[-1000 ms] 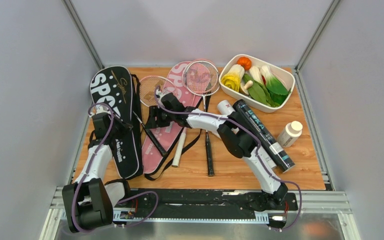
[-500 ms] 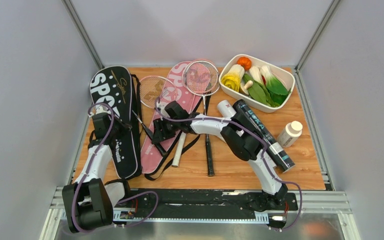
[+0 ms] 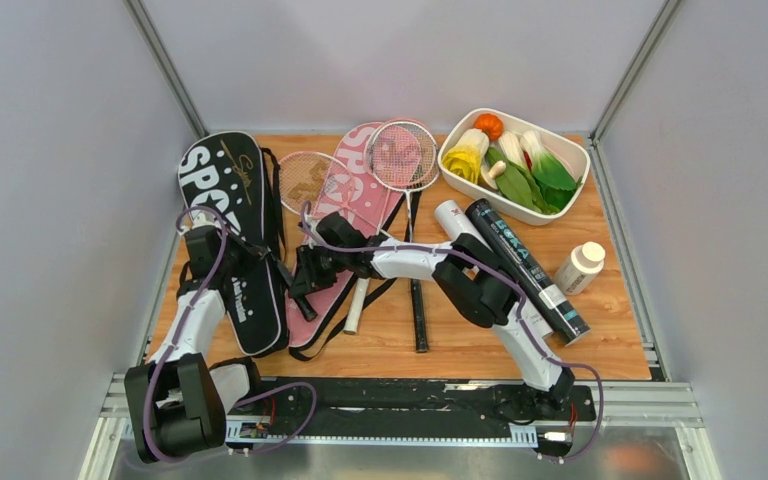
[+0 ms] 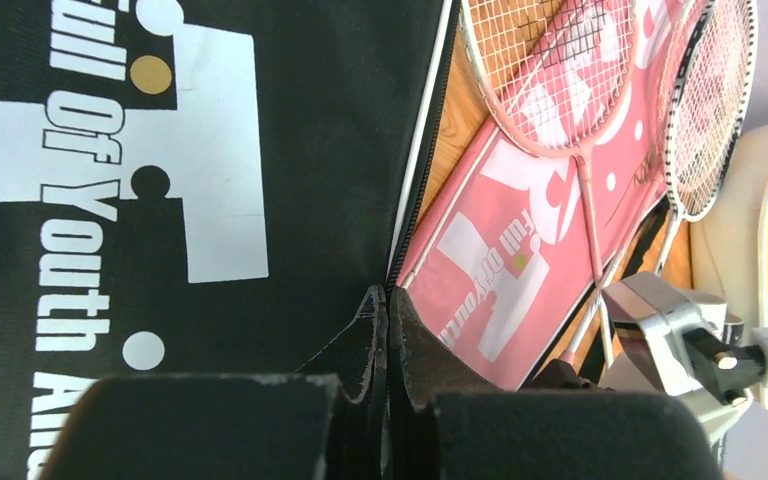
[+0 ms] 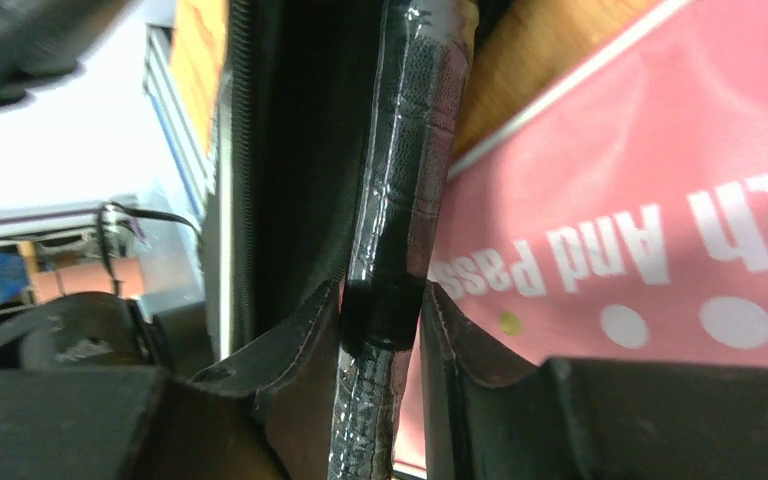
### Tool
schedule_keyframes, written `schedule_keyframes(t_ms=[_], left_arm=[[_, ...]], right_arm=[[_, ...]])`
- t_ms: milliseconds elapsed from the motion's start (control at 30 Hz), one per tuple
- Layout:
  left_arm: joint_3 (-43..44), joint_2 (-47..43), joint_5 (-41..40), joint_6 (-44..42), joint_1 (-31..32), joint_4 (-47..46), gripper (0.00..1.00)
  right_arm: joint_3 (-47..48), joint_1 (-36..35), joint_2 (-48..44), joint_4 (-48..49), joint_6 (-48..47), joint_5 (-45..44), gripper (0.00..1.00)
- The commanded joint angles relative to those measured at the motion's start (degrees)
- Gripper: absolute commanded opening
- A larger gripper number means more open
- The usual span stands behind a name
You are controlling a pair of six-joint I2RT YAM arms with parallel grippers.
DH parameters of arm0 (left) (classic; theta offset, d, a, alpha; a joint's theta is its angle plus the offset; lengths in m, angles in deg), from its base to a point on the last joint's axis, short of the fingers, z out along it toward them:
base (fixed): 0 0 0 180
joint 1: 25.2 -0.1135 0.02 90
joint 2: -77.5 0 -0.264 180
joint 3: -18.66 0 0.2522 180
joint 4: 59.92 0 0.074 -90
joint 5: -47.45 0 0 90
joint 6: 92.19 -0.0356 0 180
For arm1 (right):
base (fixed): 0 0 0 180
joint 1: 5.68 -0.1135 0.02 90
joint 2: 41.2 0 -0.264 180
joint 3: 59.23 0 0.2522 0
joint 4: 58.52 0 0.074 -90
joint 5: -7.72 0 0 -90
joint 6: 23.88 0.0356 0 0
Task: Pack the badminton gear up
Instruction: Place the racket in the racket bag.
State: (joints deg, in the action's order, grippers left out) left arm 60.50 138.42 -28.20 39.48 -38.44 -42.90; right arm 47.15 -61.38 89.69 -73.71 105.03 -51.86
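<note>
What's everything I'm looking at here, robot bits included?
racket covers: two, black and pink, left of middle
racket heads: three, one pink between the covers, a white-and-black one over a pink one at the pink cover's far end
handles: three; black-taped handle gripped, plain black and white on the table
tubes: two, white and black, right of middle
bowl: one, white, toy vegetables inside, far right
bottle: one, white, right side
table: one, wooden
left end effector: shut, at the black cover's edge
right end effector: closed on the black-taped handle
</note>
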Motion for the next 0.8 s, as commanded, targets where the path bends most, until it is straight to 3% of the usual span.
schedule_keyframes(t_ms=[0,133,433,633,767], left_arm=[[-1.7,-0.6,2.7,4.0,-0.7,-5.0,0.00],[-2.6,-0.5,3.6,5.7,-0.7,-5.9,0.00],[-4.4,-1.7,4.9,9.9,-0.7,-8.1,0.00],[-4.6,-3.2,4.7,9.8,-0.7,-8.2,0.00],[-6.1,-1.7,5.4,10.5,-0.7,-10.3,0.00]], right_arm=[[-0.7,-0.7,-0.5,15.2,11.7,0.2,0.16],[-1.5,-0.9,-0.6,20.8,17.3,-0.4,0.17],[-8.3,-1.5,-2.0,30.1,24.7,-11.5,0.17],[-7.1,-1.7,-1.1,29.6,30.4,-11.7,0.35],[-3.6,-2.3,0.4,29.6,34.8,-11.1,0.41]])
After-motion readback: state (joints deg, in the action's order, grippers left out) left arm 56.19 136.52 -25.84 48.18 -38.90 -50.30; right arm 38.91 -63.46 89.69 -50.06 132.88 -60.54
